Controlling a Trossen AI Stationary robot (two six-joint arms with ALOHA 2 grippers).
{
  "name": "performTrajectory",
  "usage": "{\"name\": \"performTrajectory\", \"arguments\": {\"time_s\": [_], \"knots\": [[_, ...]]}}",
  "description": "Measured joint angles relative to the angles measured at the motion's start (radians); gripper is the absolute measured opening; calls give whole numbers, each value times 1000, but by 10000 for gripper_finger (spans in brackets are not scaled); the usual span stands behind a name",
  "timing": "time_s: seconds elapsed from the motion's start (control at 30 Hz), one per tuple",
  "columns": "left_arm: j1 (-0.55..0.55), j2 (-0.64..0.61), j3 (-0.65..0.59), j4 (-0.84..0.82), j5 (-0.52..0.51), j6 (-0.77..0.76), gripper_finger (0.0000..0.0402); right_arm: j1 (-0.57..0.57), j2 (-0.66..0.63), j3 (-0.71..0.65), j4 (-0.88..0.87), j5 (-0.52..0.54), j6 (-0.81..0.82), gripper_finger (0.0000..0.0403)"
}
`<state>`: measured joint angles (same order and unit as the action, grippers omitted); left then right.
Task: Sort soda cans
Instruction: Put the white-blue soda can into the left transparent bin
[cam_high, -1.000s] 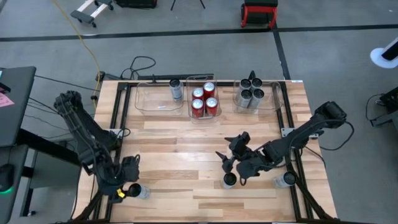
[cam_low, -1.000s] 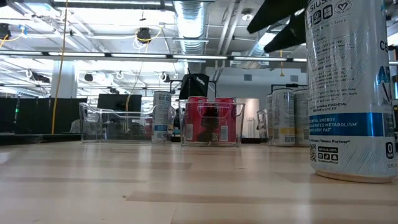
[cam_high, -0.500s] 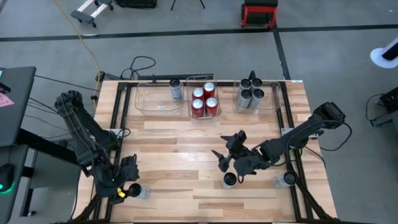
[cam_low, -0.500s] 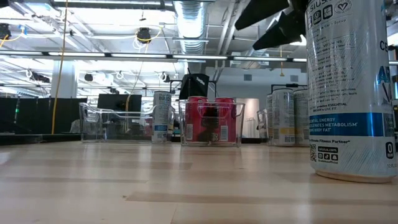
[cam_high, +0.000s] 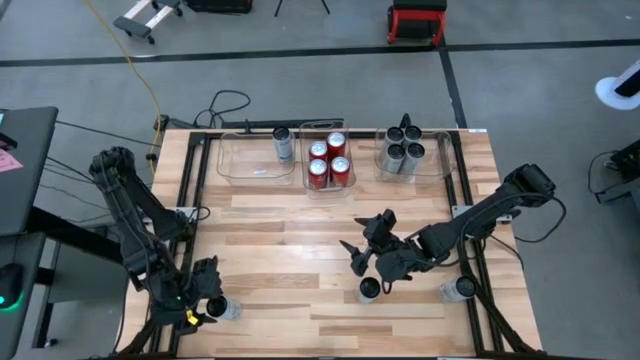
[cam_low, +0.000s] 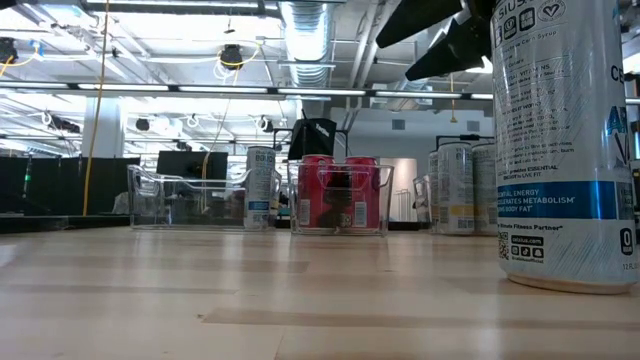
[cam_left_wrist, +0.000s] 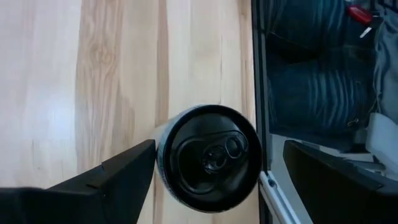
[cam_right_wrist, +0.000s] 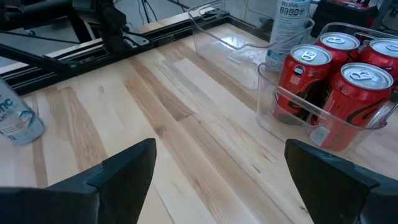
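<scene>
- We see the wooden worktop (cam_high: 300, 240) from above, with three clear plastic bins in a row along its far edge.
- The left bin (cam_high: 245, 160) holds a single silver-grey can (cam_high: 283, 143) at its right end.
- The middle bin (cam_high: 328, 185) holds four red cans (cam_high: 329, 158) with silver tops, packed together and upright.
- The right bin (cam_high: 440, 158) holds a cluster of silver-grey cans with dark tops (cam_high: 400, 152).
- Three more cans stand loose near the front edge of the worktop: a dark-topped can (cam_high: 225, 307) at the front left corner, a second one (cam_high: 369, 290) at front centre-right, and a third one (cam_high: 460, 289) at the front right.
- The left gripper (cam_high: 205, 290) hangs over the front left corner; in its wrist view its fingers (cam_left_wrist: 124, 171) are spread wide on either side of the dark-topped can, not pressing on it.
- The right gripper (cam_high: 368, 252) sits above the worktop just behind the centre-right loose can, pointing toward the bins; its fingers (cam_right_wrist: 124, 168) are spread apart with nothing between them.
- From worktop level, one tall silver-grey can (cam_low: 565, 150) stands close at the right, with the right arm's dark fingers above and beside its top.
</scene>
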<state>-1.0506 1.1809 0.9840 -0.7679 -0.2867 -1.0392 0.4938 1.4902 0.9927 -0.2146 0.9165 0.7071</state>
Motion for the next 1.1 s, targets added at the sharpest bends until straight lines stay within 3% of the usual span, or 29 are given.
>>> {"name": "performTrajectory", "arguments": {"time_s": [0.6,0.73,0.87,1.1], "knots": [[3,114,-1,-26,-40,66,342,-3,0,0,14,0,4,374],[8,113,-1,-52,-62,61,313,-5,0,0,15,1,3,374],[24,113,-1,-78,-95,95,252,-6,0,0,15,1,3,374],[136,109,0,-211,-187,143,248,-3,0,0,14,1,-2,374]]}}
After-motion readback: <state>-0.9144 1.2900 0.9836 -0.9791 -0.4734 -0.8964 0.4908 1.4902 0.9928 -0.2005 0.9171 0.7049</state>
